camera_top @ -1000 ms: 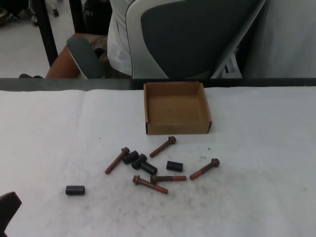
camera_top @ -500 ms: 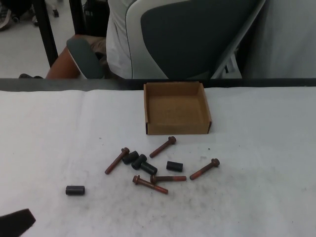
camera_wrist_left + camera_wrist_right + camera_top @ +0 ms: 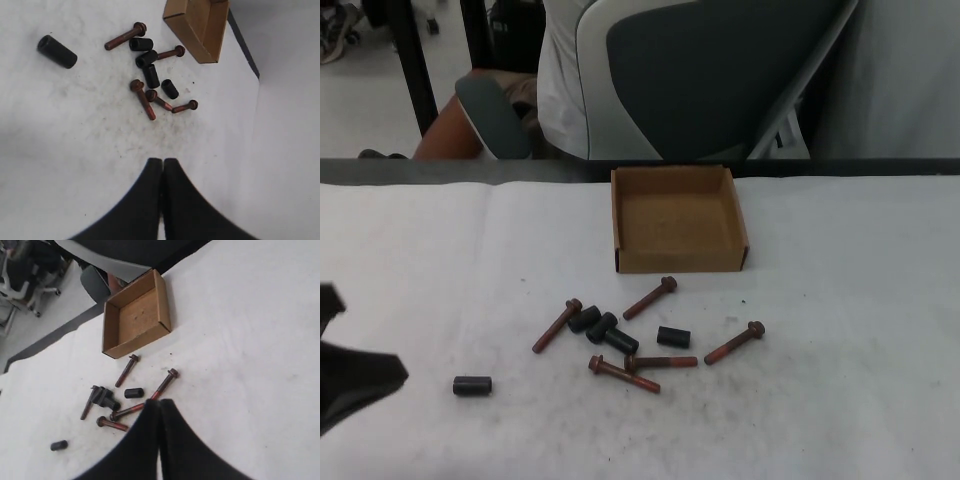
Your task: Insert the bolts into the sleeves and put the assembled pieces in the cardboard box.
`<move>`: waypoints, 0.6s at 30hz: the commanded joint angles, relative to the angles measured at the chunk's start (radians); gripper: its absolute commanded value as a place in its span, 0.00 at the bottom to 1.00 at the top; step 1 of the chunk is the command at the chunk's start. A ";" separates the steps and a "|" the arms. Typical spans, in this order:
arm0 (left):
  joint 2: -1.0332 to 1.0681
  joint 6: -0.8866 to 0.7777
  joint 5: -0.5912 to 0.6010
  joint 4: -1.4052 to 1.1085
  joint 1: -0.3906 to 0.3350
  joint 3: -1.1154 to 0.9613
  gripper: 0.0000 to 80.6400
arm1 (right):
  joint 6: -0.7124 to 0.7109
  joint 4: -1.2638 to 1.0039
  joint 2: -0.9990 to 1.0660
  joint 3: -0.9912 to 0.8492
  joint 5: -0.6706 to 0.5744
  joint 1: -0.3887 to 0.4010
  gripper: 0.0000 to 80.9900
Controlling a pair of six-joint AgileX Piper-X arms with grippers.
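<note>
Left gripper [image 3: 163, 166] & right gripper [image 3: 159, 404]: fingers together, empty. Bolts [image 3: 734, 343] prob stiff, light, roll easily; grab mid-shank.

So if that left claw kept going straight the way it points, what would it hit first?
Likely the bare white bench cover, since the shut left gripper hangs above it. If it skimmed along, the loose bolts at the pile's near edge would come first. Depth is unclear.

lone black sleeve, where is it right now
High view: the lone sleeve lies on the bench, left of and apart from the cluster of bolts and sleeves, well short of the cardboard box.
</note>
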 commanded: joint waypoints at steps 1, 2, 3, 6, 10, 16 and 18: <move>0.062 0.000 -0.007 0.002 0.000 -0.040 0.01 | -0.168 0.051 0.166 -0.122 -0.007 0.000 0.00; 0.089 0.000 -0.012 0.002 -0.006 -0.053 0.01 | -0.224 0.072 0.213 -0.155 -0.007 0.006 0.00; 0.120 0.000 -0.023 0.002 -0.012 -0.068 0.01 | -0.271 0.095 0.249 -0.181 -0.009 0.010 0.00; 0.215 0.000 -0.069 0.017 -0.057 -0.117 0.01 | -0.431 0.151 0.372 -0.268 -0.024 0.038 0.00; 0.328 0.000 -0.153 0.031 -0.143 -0.176 0.01 | -0.538 0.160 0.489 -0.330 -0.093 0.075 0.00; 0.456 0.000 -0.170 -0.096 -0.205 -0.213 0.01 | -0.563 0.214 0.616 -0.382 -0.219 0.109 0.00; 0.482 -0.024 -0.154 -0.177 -0.199 -0.213 0.01 | -0.563 0.209 0.635 -0.382 -0.251 0.109 0.00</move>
